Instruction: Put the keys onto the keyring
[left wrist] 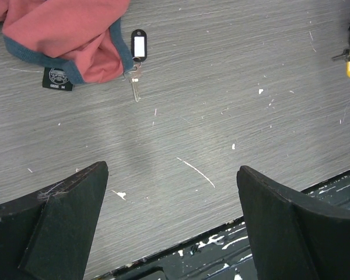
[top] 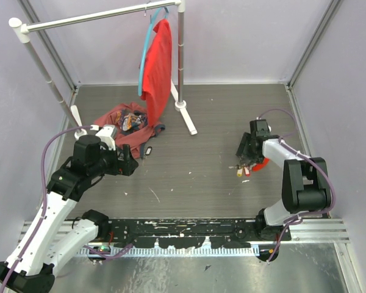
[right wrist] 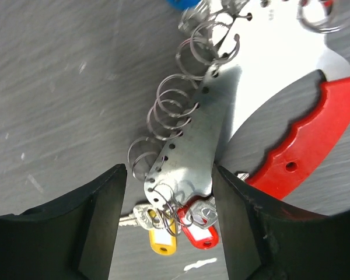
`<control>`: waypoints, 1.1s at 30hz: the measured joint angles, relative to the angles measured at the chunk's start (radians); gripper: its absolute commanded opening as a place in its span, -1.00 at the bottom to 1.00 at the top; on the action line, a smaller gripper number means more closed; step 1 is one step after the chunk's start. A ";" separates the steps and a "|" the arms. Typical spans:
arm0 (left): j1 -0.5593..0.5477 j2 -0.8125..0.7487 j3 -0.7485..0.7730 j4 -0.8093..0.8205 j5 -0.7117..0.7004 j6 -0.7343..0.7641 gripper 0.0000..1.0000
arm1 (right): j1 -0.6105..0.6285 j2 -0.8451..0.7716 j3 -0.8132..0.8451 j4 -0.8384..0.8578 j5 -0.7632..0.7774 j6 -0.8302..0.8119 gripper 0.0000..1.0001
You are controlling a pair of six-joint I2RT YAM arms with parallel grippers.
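Scuffed grey tabletop point(top: 201, 159) between pale walls point(top: 232, 36).

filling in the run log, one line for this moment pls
left gripper: open, empty | right gripper: around ring rack, grip unclear | black-tag key: on table by red cloth

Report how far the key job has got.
Done: a yellow-tagged key and a red-tagged key hang on the keyring. In hand: the right pincer straddles its plate; grip unclear. To do: the black-tagged key lies on the table by the red cloth, below the open, empty left pincer; most rings are bare.
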 measured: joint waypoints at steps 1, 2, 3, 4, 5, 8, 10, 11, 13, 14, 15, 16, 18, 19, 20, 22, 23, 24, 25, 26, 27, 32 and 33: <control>0.000 0.000 0.000 0.000 0.002 0.000 0.96 | 0.023 -0.014 -0.010 -0.008 0.000 0.009 0.33; 0.000 0.000 0.000 0.000 0.004 0.000 0.96 | 0.047 -0.026 -0.016 -0.016 -0.002 0.018 0.35; 0.000 0.000 0.000 0.000 0.005 0.000 0.96 | 0.068 -0.034 -0.018 -0.020 -0.005 0.028 0.39; 0.000 0.000 0.000 0.000 0.007 0.000 0.96 | 0.097 -0.042 -0.019 -0.021 -0.010 0.039 0.41; 0.000 0.000 0.000 0.000 0.007 0.000 0.96 | 0.128 -0.049 -0.019 -0.021 -0.015 0.055 0.43; 0.000 0.000 0.000 0.000 0.008 0.000 0.96 | 0.227 -0.062 -0.019 -0.020 -0.027 0.092 0.48; 0.000 0.000 0.000 0.000 0.008 0.000 0.96 | 0.286 -0.065 -0.019 -0.018 -0.045 0.115 0.50; 0.000 0.000 0.000 0.000 0.008 0.000 0.96 | 0.313 -0.066 -0.019 -0.016 -0.058 0.126 0.51; 0.000 0.000 0.000 0.000 0.008 0.000 0.96 | 0.357 -0.076 -0.019 -0.012 -0.071 0.139 0.54; 0.000 0.000 0.000 0.000 0.008 0.000 0.96 | 0.367 -0.087 -0.019 -0.013 -0.069 0.140 0.56; 0.000 0.000 0.000 0.000 0.008 0.000 0.96 | 0.372 -0.106 -0.019 -0.015 -0.052 0.139 0.60; 0.000 0.000 0.000 0.000 0.008 0.000 0.96 | 0.373 -0.128 -0.019 -0.020 -0.023 0.139 0.64; 0.000 0.000 0.000 0.001 0.008 0.000 0.96 | 0.371 -0.168 -0.015 -0.040 0.053 0.134 0.71; 0.000 0.000 0.000 0.002 0.009 0.000 0.96 | 0.365 -0.193 -0.005 -0.066 0.130 0.125 0.74; 0.000 0.000 0.000 0.003 0.010 0.000 0.96 | 0.364 -0.196 -0.003 -0.069 0.138 0.124 0.76; 0.000 0.001 0.000 0.007 0.012 0.000 0.96 | 0.342 -0.203 0.008 -0.085 0.197 0.109 0.80; 0.000 0.001 0.000 0.009 0.012 0.000 0.96 | 0.326 -0.202 0.011 -0.089 0.210 0.103 0.82; 0.000 0.001 0.000 0.010 0.013 0.000 0.96 | 0.306 -0.199 0.012 -0.092 0.215 0.094 0.85; 0.000 0.001 -0.001 0.012 0.014 0.000 0.96 | 0.290 -0.194 0.012 -0.097 0.216 0.086 0.90; 0.000 0.001 -0.001 0.014 0.015 0.000 0.96 | 0.272 -0.187 0.012 -0.100 0.212 0.079 0.94; 0.000 0.001 -0.001 0.015 0.016 0.000 0.96 | 0.256 -0.177 0.012 -0.100 0.205 0.071 0.97; 0.000 0.001 -0.002 0.016 0.017 0.000 0.96 | 0.219 -0.150 -0.012 -0.078 0.127 0.040 1.00; 0.000 0.001 -0.002 0.016 0.018 0.000 0.96 | 0.214 -0.150 -0.019 -0.070 0.105 0.034 1.00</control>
